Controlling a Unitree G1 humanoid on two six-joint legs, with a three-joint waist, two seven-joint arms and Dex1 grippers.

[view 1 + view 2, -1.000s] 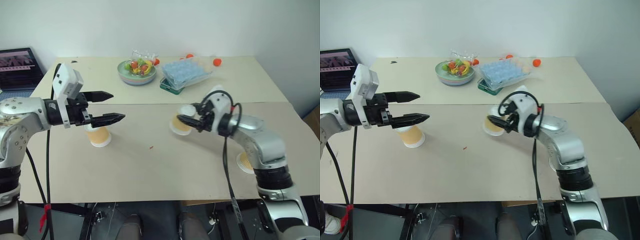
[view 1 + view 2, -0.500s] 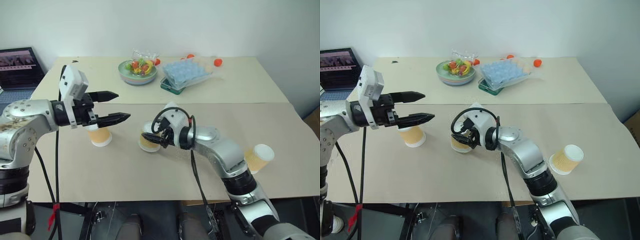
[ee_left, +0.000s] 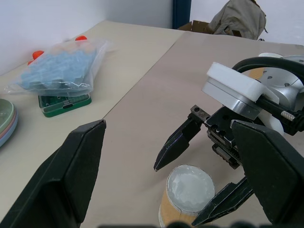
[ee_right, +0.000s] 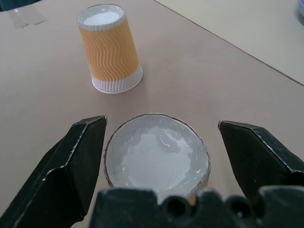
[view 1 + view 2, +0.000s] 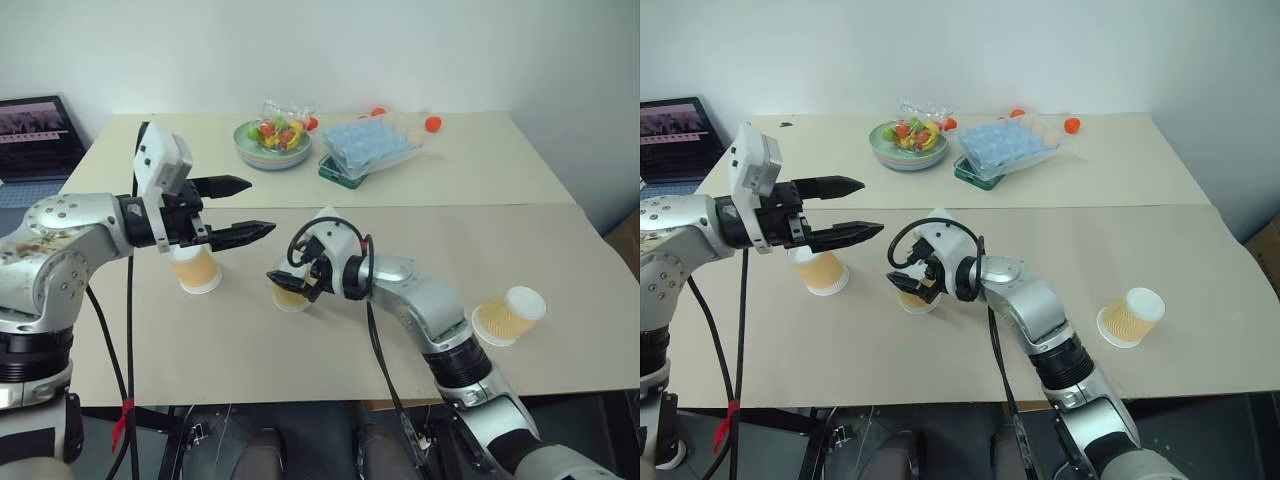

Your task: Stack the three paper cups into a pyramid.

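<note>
Two paper cups stand upside down on the tan table, a short gap apart. One cup (image 5: 197, 270) sits below my left gripper (image 5: 260, 206), which hovers open above it, holding nothing. The other cup (image 4: 156, 159) stands between the spread fingers (image 4: 71, 166) of my right gripper (image 5: 292, 285), and neither finger presses on it. The first cup (image 4: 111, 50) shows beyond it in the right wrist view. The third cup (image 5: 510, 315) rests alone far to the right, near the table's front edge.
At the back of the table are a pale green bowl of fruit (image 5: 273, 142) and a blue tray in clear wrap (image 5: 368, 148), with small orange balls (image 5: 433, 124) nearby. A laptop (image 5: 38, 130) sits off the back left corner.
My right gripper carried its cup leftward across the table, set it beside the left cup and opened. The third cup came into view from behind the arm. The left gripper stayed open.
</note>
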